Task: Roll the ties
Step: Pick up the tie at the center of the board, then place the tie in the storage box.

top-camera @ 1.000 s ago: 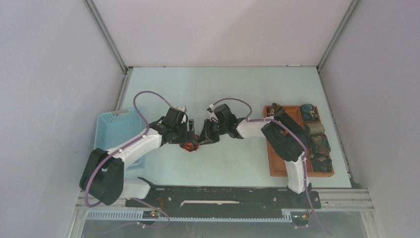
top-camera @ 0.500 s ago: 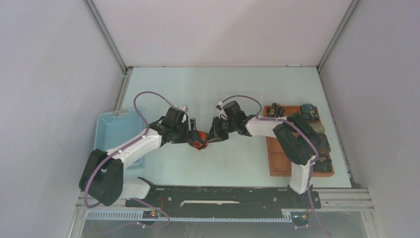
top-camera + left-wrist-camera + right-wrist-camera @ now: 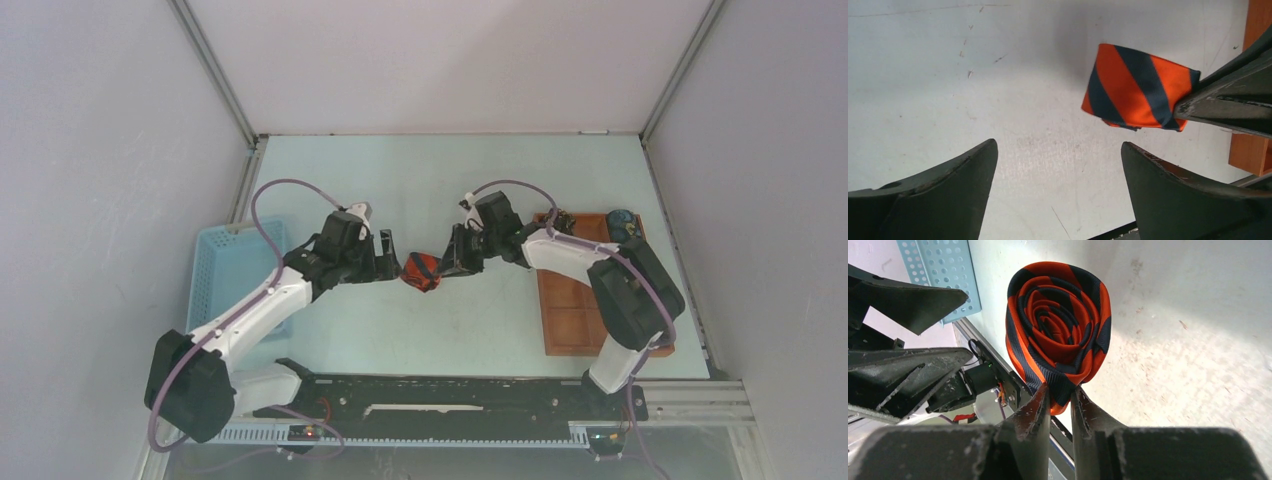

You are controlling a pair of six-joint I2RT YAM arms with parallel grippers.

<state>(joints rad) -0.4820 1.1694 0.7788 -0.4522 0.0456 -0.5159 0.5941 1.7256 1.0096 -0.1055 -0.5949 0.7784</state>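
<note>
No text, label, brand, number or sign is showing legibly in any view: the tie, the basket, the tray and the desk are carrying nothing that can be read.

Open table lies beyond the rolled tie; the basket blocks left, the tray right.

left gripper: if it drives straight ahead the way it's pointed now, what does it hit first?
Probably the rolled orange-and-black tie, pinched by the right gripper. It sits ahead, right of centre of the open jaws of the left gripper. Depth unclear.
</note>
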